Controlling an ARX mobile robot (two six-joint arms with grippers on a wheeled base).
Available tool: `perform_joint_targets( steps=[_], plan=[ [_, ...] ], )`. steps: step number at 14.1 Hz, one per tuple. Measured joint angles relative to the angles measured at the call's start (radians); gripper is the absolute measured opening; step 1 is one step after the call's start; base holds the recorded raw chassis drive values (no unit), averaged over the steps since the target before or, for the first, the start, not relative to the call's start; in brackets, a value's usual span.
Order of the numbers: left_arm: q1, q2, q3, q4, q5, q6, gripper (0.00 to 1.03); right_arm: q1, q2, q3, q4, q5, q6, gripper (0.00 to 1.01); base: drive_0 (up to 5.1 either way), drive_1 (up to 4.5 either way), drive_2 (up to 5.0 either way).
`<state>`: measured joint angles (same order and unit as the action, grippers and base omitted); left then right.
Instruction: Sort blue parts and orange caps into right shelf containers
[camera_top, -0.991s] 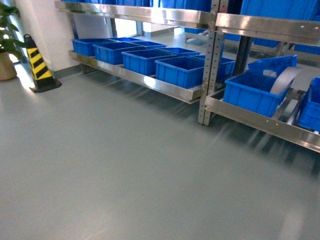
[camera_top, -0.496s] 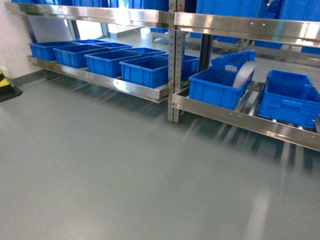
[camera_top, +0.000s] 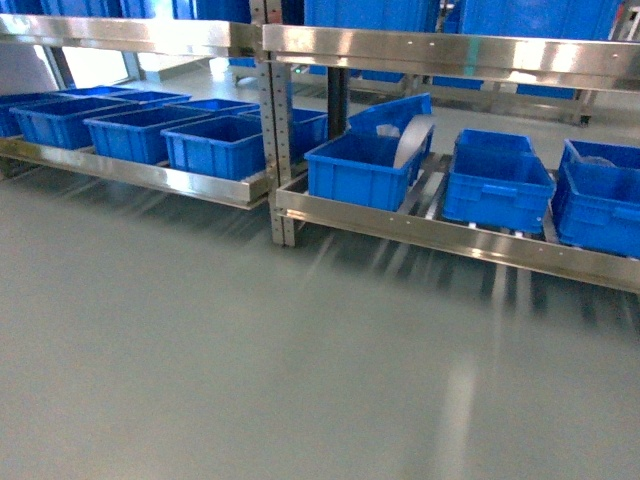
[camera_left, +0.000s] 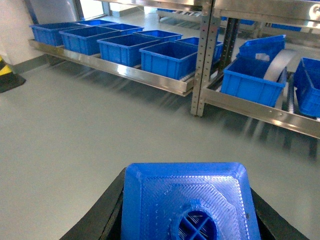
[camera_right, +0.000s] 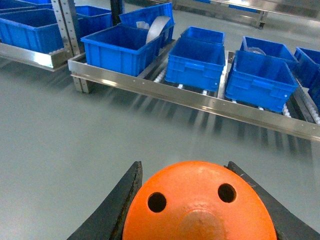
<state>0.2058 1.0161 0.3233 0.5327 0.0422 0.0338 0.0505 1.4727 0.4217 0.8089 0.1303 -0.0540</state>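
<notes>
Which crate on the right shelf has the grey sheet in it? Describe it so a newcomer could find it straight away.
Find the upright steel post joining the two low shelves. The crate sits just right of it, first on the right shelf. Unlike its neighbours, it has a curved grey sheet leaning over its right rim and another blue crate tilted up behind it.

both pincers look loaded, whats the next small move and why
Probably keep rolling toward the right shelf. The left pincer grips a blue part and the right pincer an orange cap, yet open grey floor separates the robot from the blue crates.
</notes>
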Motion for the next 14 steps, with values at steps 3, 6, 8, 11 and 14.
perform_joint_targets(
  steps=[3,6,8,11,14],
  plan=[
    [0.000,0.000,0.000,0.000,0.000,0.000,0.45,0.000,0.000,0.000,0.000,0.000,0.000,0.43,-1.6,-1.56,-1.6],
    [0.000,0.000,0.000,0.000,0.000,0.000,0.45,0.001,0.000,0.000,0.000,-0.001,0.000,0.43,-1.6,-1.62,-1.6],
    [0.000,0.000,0.000,0.000,0.000,0.000,0.45,0.001,0.000,0.000,0.000,0.000,0.000,0.43,-1.6,-1.61,-1.6],
    [0.000,0.000,0.000,0.000,0.002,0.000,0.45,0.001,0.000,0.000,0.000,0.000,0.000,0.43,-1.6,-1.60,-1.6],
    [-0.006,0.000,0.000,0.001,0.005,0.000,0.45,-0.007,0.000,0.000,-0.001,0.004,0.000,0.43,-1.6,-1.60,-1.6]
  ],
)
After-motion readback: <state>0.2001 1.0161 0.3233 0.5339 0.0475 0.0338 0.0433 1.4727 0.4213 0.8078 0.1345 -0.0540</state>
